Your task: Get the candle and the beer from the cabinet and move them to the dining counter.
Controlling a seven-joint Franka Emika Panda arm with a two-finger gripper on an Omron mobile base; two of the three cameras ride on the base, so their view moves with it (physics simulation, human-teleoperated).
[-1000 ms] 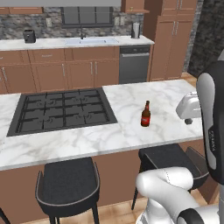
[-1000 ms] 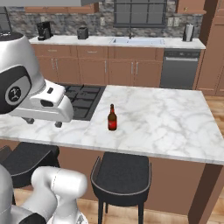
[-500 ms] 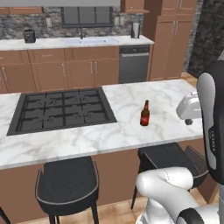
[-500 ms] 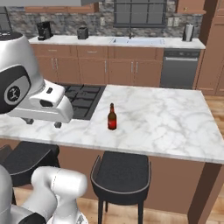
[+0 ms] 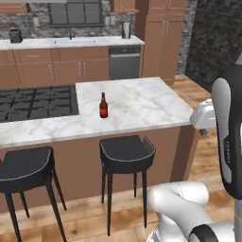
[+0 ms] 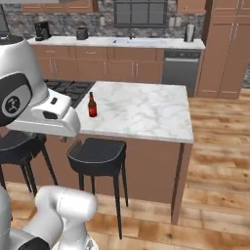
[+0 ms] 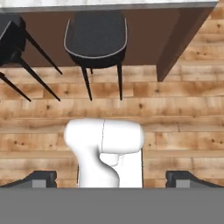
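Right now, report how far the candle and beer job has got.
Done: the beer stands upright on the dining counter, beside the cooktop. In hand: nothing; the tool is open, its fingertips spread over the wood floor near the stool. Left: the candle, which is not on the counter.

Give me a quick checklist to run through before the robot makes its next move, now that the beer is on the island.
1. Beer on the dining counter: ok, it stands upright on the marble, right of the cooktop.
2. Candle on the dining counter: not ok, none is seen on the marble.
3. Gripper free for a pick: ok, fingertips wide apart with nothing between them, pointing down at the wood floor.
4. Beer away from the edges: ok, marble shows all around it.
5. Stools clear of the base: cannot tell; one sits close in front, under the counter edge.
6. Cabinet door state: cannot tell.
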